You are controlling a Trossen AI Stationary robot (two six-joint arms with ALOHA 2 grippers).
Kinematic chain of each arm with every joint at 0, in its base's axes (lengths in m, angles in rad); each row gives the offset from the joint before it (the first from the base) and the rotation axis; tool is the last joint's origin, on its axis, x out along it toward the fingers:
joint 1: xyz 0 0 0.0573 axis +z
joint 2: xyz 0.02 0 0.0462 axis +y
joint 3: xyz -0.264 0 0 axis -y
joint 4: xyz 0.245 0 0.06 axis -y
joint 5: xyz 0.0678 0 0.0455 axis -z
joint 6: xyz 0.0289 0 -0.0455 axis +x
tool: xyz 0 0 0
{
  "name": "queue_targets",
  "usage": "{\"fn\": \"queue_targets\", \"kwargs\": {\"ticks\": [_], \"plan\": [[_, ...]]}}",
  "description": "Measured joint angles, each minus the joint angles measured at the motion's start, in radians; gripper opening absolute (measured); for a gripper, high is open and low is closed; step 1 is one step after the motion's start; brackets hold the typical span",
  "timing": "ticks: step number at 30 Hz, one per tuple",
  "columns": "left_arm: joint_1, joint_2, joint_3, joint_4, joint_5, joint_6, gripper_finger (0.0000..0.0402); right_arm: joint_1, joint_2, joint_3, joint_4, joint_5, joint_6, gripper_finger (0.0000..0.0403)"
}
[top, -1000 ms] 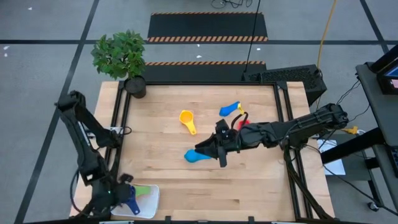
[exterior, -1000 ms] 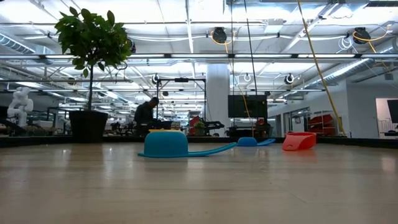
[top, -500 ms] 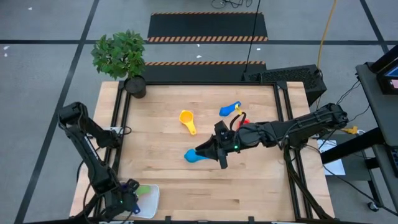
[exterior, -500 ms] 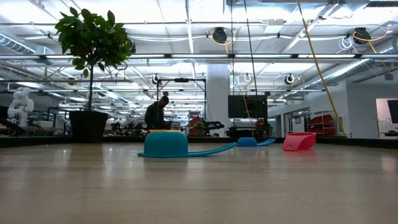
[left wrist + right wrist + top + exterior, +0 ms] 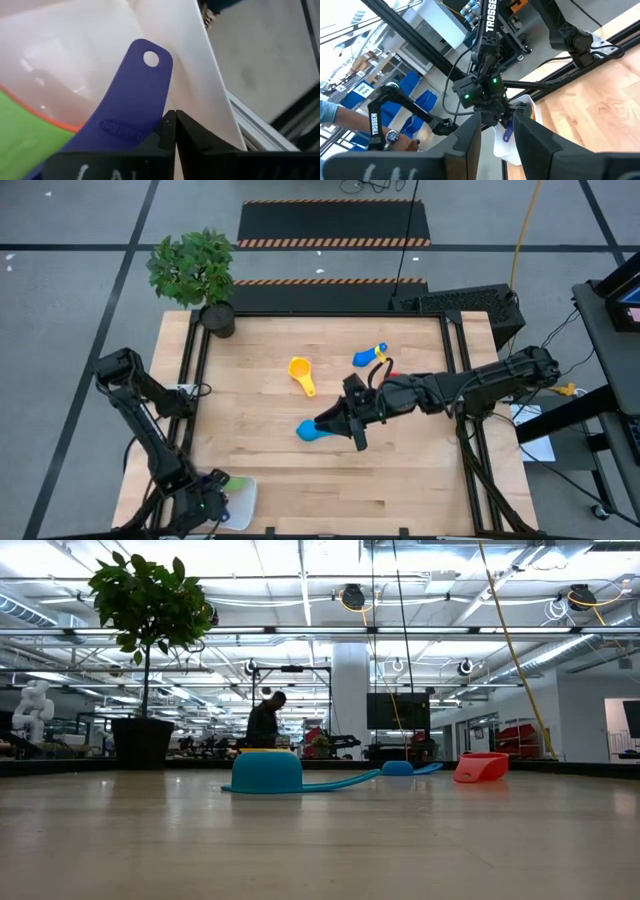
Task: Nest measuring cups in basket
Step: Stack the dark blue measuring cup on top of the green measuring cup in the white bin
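- Dark blue measuring cup [image 5: 132,107] lies in the white basket [image 5: 243,502] at the desk's [image 5: 400,480] near-left corner, its handle just beyond the clenched, empty left end effector [image 5: 175,131].
- Right end effector [image 5: 347,423], fingers apart, hovers beside the light blue cup [image 5: 312,431] mid-desk.

My left gripper [image 5: 212,507] has moved down into the white basket [image 5: 243,502], and my fingers [image 5: 165,131] have closed together beside the dark blue cup's handle [image 5: 131,102]. Behind the light blue cup [image 5: 266,772], a person [image 5: 264,724] has walked rightward.
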Motion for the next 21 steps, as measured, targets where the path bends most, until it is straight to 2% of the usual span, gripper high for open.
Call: {"fn": "queue_targets", "kwargs": {"ticks": [4,8,12,21], "plan": [[0.021,0.0,0.0,0.008,-0.037,-0.012,0.0019,-0.005,0.0,0.0,0.0,0.0,0.0,0.0105],[0.037,0.0,0.0,0.006,-0.121,-0.038,0.0012,-0.005,0.0,0.0,0.0,0.0,0.0,0.0105],[0.061,0.0,0.0,0.001,-0.207,-0.106,0.0004,-0.007,0.0,0.0,0.0,0.0,0.0,0.0105],[0.079,-0.001,0.0,-0.01,-0.331,-0.252,0.0018,-0.007,0.0,0.0,0.0,0.0,0.007,0.0105]]}}
